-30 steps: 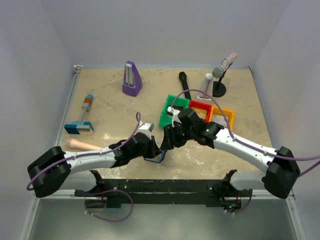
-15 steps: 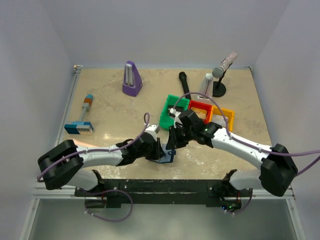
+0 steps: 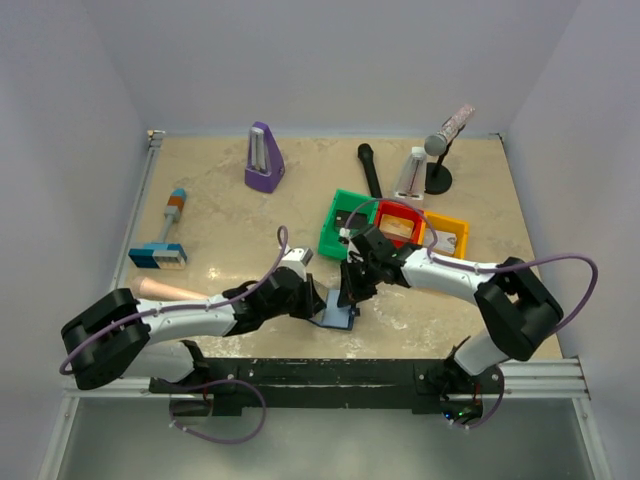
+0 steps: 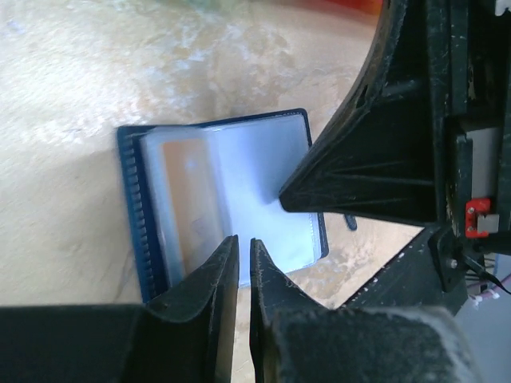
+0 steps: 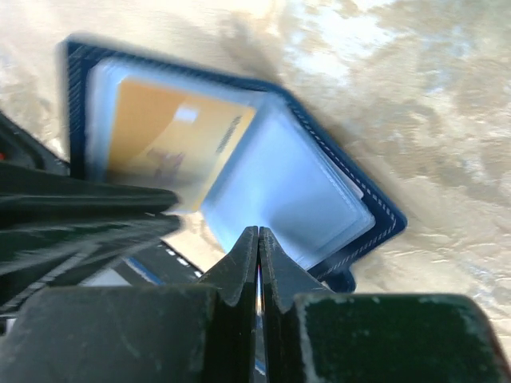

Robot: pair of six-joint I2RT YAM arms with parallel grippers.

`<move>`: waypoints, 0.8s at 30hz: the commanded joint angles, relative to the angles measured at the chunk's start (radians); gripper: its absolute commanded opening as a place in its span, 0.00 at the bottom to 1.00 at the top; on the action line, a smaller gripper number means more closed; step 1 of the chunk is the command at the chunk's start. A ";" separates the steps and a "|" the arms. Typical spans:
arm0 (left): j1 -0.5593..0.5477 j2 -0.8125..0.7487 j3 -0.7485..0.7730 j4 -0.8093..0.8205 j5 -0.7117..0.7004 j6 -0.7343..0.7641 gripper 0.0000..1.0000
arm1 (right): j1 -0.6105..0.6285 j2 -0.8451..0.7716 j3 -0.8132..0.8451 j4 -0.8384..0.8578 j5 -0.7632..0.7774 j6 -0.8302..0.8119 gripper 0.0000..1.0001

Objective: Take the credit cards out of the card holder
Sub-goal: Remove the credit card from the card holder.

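I have the card holder (image 3: 338,316) lying open on the counter (image 3: 220,215), close to the near edge and just in front of the green bin (image 3: 333,235). Both arms meet over it. Its navy cover faces down and its pale blue-grey inner panels face up.

In the right wrist view the card holder (image 5: 297,195) is partly open, its halves at an angle. A tan credit card (image 5: 168,144) sits inside one half, behind a clear sleeve. The other half shows only a pale panel, and I cannot make out any further cards there.

The right gripper (image 3: 352,296) has its jaws pressed together with no gap that I can see. From its own camera the right gripper (image 5: 257,236) has its tips at the edge of the pale panel. The left wrist view shows that same black tip touching the panel of the card holder (image 4: 267,171).

The left gripper (image 3: 318,300) comes in from the other side. On its own camera the left gripper (image 4: 243,243) has its jaws drawn to a narrow slit. Their tips sit at the near edge of the half with the tan credit card (image 4: 185,191). I cannot tell whether they pinch the sleeve or merely rest against it.
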 commanded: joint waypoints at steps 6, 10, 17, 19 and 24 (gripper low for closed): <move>0.002 -0.026 -0.035 -0.113 -0.132 -0.062 0.14 | -0.024 0.054 -0.005 0.038 -0.010 -0.028 0.02; 0.006 -0.016 -0.024 -0.185 -0.170 -0.094 0.13 | -0.024 0.062 0.008 0.018 0.006 -0.047 0.02; 0.017 -0.027 -0.067 -0.267 -0.205 -0.182 0.12 | -0.030 0.112 0.038 0.007 0.015 -0.071 0.02; 0.031 -0.035 -0.088 -0.265 -0.195 -0.197 0.12 | -0.033 0.125 0.041 0.004 0.016 -0.074 0.01; 0.048 -0.036 -0.111 -0.259 -0.175 -0.203 0.12 | -0.042 0.132 0.047 -0.021 0.044 -0.083 0.01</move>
